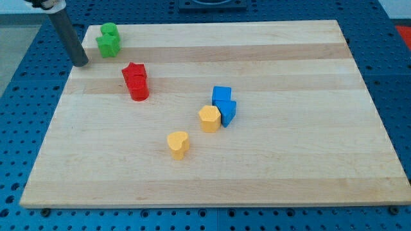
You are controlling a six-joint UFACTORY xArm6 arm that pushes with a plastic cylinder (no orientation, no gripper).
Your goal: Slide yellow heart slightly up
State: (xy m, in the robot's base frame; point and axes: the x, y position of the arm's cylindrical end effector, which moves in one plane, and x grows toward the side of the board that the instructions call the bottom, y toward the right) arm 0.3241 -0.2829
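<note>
Tool: my tip (82, 63), the lower end of the dark rod, rests at the upper left of the pale wooden tabletop (289, 173), touching no block; a bare rod, it has nothing to clench or release.
Task block: the yellow heart-shaped block (178, 144) lies below the board's centre, alone and well apart from my tip.
Neighbours: a yellow block, possibly hexagonal (its outline is hard to read) (209, 119), sits up and right of the heart, touching two blue blocks (223, 104).
Others: two red blocks (135, 81) stand left of centre; two green blocks (108, 40) just right of my tip.
Progress: apparently not begun; no contact made.
Remaining: bring my tip below the heart, then push briefly upward.
</note>
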